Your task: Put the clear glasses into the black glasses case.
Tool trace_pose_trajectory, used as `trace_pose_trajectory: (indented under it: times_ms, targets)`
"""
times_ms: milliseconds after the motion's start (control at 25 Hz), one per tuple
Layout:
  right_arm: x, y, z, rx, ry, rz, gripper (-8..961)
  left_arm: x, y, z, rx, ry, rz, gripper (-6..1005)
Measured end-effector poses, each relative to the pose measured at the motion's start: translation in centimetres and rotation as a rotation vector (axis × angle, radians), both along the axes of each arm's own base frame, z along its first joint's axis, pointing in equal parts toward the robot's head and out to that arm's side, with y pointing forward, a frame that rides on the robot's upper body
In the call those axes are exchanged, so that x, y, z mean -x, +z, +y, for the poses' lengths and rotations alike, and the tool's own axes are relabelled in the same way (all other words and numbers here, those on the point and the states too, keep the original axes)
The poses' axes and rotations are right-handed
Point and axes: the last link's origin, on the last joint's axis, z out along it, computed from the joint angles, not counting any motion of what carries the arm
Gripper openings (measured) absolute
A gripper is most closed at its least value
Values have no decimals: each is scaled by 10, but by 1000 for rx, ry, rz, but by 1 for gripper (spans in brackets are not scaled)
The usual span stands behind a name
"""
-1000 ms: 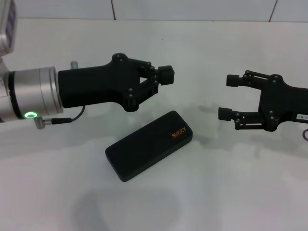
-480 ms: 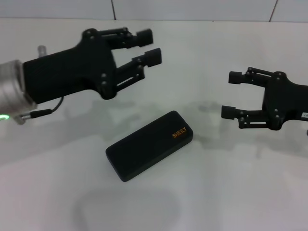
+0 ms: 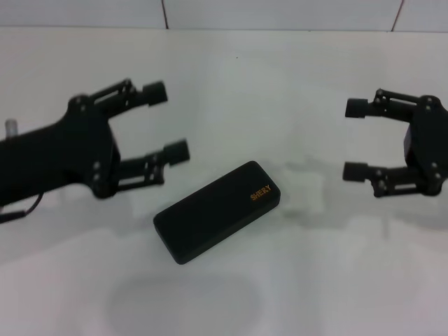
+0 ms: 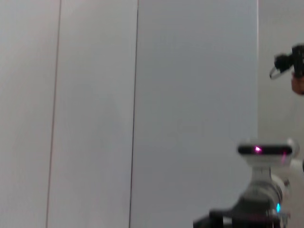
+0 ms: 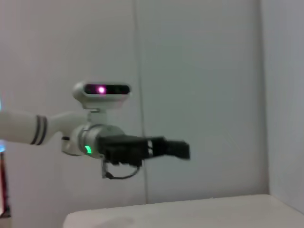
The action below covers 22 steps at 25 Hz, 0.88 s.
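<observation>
case (image 3: 217, 220): shut, flat on table (image 3: 294, 84), between both grippers | glasses: not seen | left gripper (image 3: 160, 123): spread, empty, left of case | right gripper (image 3: 355, 140): spread, empty, right of case | case judged hard, light, smooth; best held by long sides

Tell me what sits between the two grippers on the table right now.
In the head view, the closed black glasses case lies on the white table between the open left gripper and open right gripper, nearer the camera. No glasses are visible.
</observation>
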Motion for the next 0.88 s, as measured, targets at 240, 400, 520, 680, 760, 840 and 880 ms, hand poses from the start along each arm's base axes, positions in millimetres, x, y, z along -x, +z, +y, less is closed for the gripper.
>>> trace_pose_trajectory:
  times_ms: [240, 400, 520, 680, 760, 840, 880]
  targets:
    - [4, 0, -9, 36, 90, -52, 872, 20, -5, -14, 61, 38, 31, 776]
    - [8, -9, -12, 59, 125, -85, 872, 27, -5, -19, 93, 38, 60, 883]
    - [11, -15, -13, 63, 157, -95, 872, 29, -6, -20, 120, 28, 89, 881]
    - [16, -20, -14, 56, 207, -93, 872, 29, -7, -20, 121, 25, 92, 878]
    - [18, -22, -14, 46, 221, -69, 872, 29, -8, -21, 125, 25, 91, 877]
    - [18, -24, -15, 36, 229, -47, 872, 28, -10, -20, 135, 23, 93, 876]
    - [17, -26, -15, 27, 232, -40, 872, 28, -11, -20, 141, 23, 96, 875]
